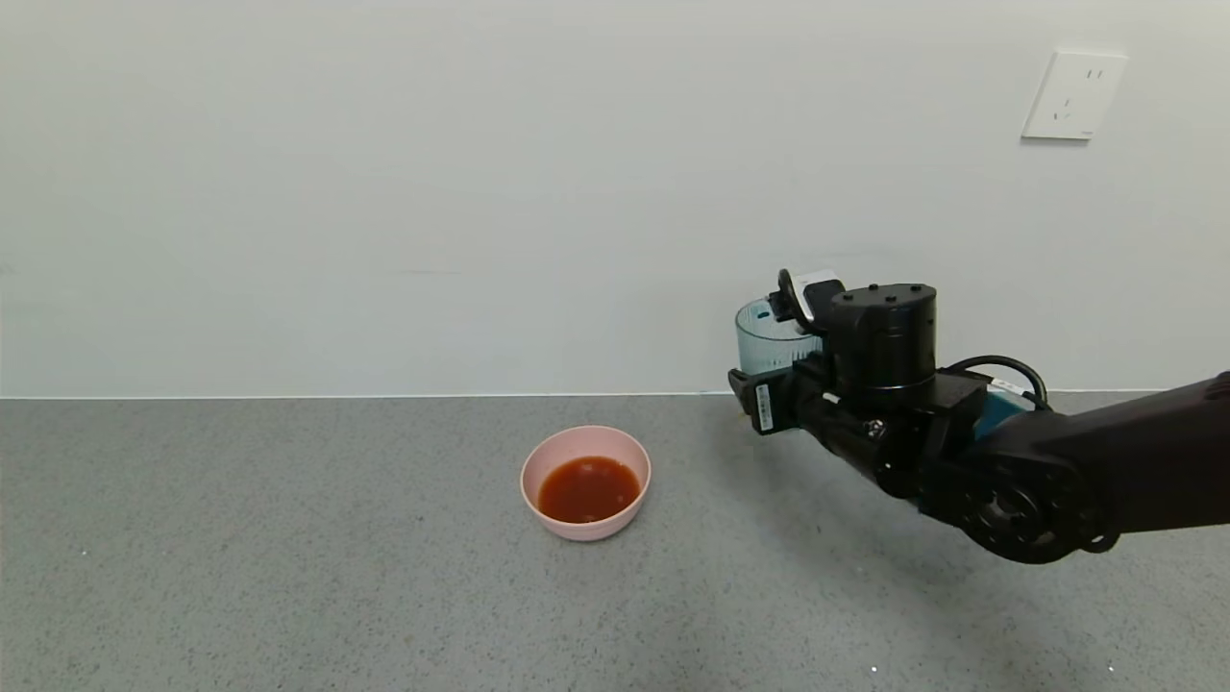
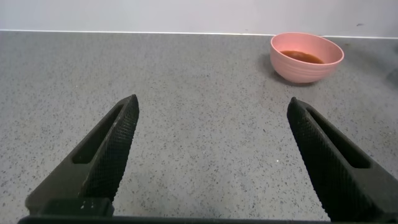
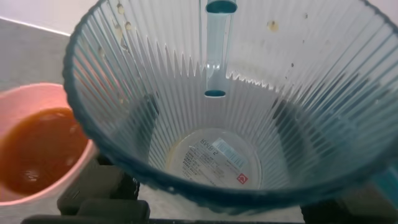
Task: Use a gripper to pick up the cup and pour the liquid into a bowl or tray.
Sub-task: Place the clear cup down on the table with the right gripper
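Note:
My right gripper is shut on the translucent teal-blue ribbed cup and holds it upright in the air, to the right of the bowl and farther back. In the right wrist view the cup looks empty, with a label on its bottom and a few drops on its wall; my fingers show through its sides. The pale pink bowl stands on the counter and holds reddish-brown liquid. The bowl and liquid also show in the left wrist view. My left gripper is open and empty, well above the counter.
The grey speckled counter runs back to a white wall with a socket at the upper right. The bowl lies below and beside the cup in the right wrist view.

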You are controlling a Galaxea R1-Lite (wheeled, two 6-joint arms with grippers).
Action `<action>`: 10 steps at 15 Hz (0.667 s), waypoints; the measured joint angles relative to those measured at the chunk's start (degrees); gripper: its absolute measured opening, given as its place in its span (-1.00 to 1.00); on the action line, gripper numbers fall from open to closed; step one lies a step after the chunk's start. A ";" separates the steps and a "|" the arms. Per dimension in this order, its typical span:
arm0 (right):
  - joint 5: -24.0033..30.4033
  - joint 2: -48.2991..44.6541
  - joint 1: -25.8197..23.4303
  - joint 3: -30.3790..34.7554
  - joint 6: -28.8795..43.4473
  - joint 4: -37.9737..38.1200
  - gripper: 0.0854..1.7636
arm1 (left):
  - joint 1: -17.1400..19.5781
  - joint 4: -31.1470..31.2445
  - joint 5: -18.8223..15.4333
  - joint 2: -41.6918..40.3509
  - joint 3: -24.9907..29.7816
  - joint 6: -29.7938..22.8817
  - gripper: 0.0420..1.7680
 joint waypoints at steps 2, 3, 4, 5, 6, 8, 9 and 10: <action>0.06 0.24 0.49 0.06 2.74 -0.27 0.53 | 0.00 0.01 0.00 0.00 0.00 0.00 0.94; 0.09 0.61 0.49 0.06 2.90 -0.40 0.53 | 0.00 0.00 0.02 0.00 0.00 0.00 0.94; 0.04 1.21 0.46 0.11 3.15 -0.49 0.53 | 0.00 0.00 0.00 0.00 0.00 0.00 0.94; 0.01 1.79 0.41 0.11 3.32 -1.01 0.53 | 0.00 0.00 0.02 0.00 0.00 0.00 0.94; 0.00 2.39 0.41 0.11 3.34 -1.54 0.53 | 0.00 0.00 0.02 0.00 0.00 0.00 0.94; -0.16 3.33 0.52 -0.07 3.23 -2.22 0.53 | 0.00 0.00 0.02 0.00 0.00 0.00 0.94; -0.27 3.52 0.55 -0.02 3.27 -2.85 0.53 | 0.00 0.00 0.00 0.00 0.00 0.00 0.94; -0.77 3.72 0.51 0.11 3.34 -3.66 0.53 | 0.00 0.00 0.02 0.00 0.00 0.00 0.94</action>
